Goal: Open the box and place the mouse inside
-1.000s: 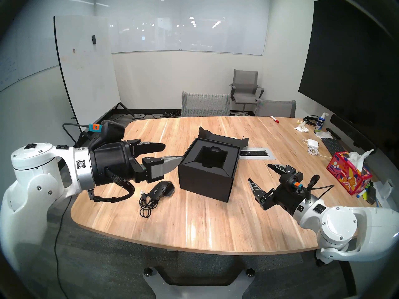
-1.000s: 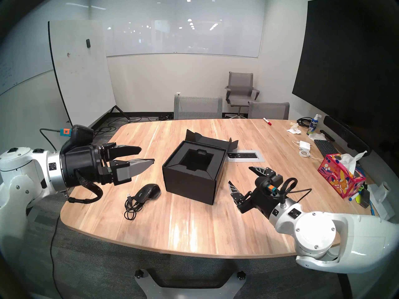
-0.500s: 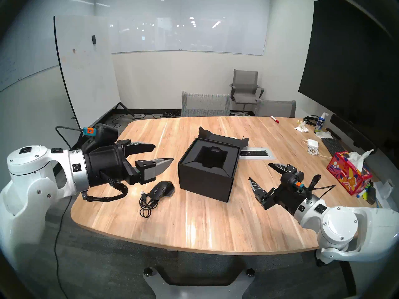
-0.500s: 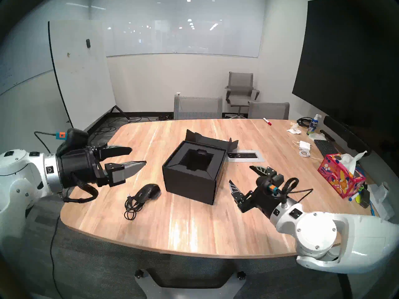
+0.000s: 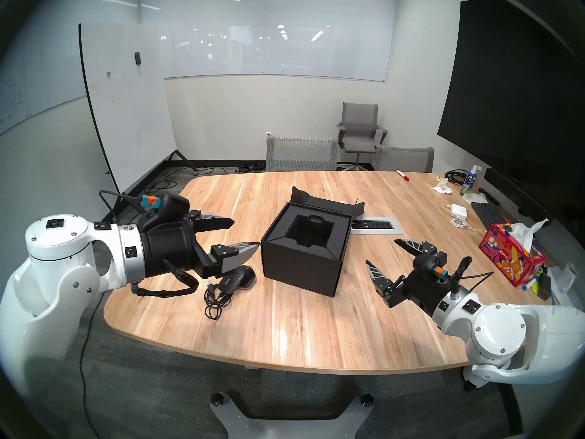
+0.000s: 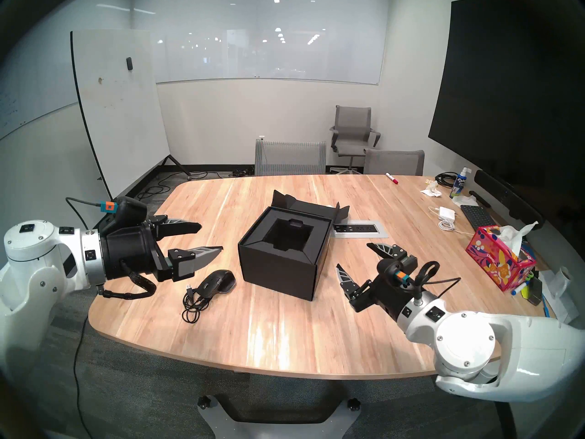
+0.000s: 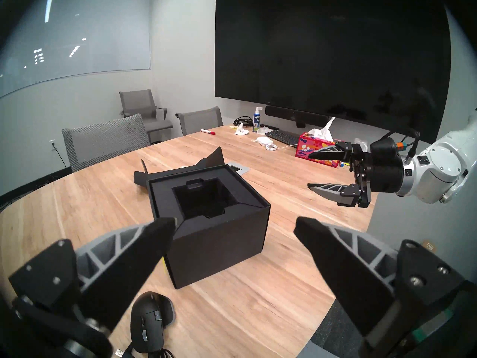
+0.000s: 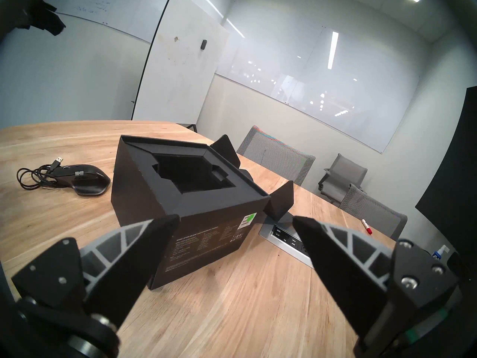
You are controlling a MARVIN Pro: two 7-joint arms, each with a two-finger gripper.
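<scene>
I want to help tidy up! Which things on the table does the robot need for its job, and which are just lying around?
For the job:
- open black box
- black mouse with its coiled cable
- left claw, open, above the mouse

Just lying around:
- tissue box
- keyboard
- white charger
- red marker
- spray bottle

The box is matte black inside and out, with a black insert; its right side carries a white label with a green patch and pale small print. The mouse is black with a dark grey base, and its cable is black. The table is light wood with streaked grain. The tissue box is red with orange, pink and blue floral shapes. Both grippers have black fingertips on grey ribbed backing.
</scene>
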